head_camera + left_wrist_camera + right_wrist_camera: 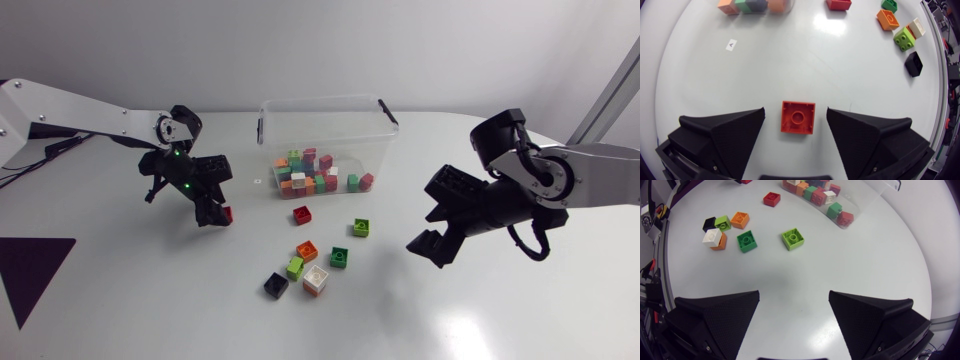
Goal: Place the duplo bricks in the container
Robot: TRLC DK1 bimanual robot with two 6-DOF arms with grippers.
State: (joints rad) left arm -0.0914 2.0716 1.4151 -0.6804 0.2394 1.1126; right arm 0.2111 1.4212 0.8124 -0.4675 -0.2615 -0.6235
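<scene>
Item: small red square duplo brick [798, 119], flat on white surface [500, 310], 8 o'clock of clear plastic container [385, 135]; left pincer [795, 112] wide open astride it, not touching (apparently poised to grasp); right pincer [794, 294] wide open, empty, at 4 o'clock.

red brick [798, 117] within left hand [796, 113], gaps both sides

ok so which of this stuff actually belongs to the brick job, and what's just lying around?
Job:
- clear container, bricks inside it
- red brick between the open left gripper fingers
- loose: other red brick, lime brick, second lime brick, orange brick, green brick, black brick, white brick

Lying about:
- label sticker
- dark triangle
</scene>
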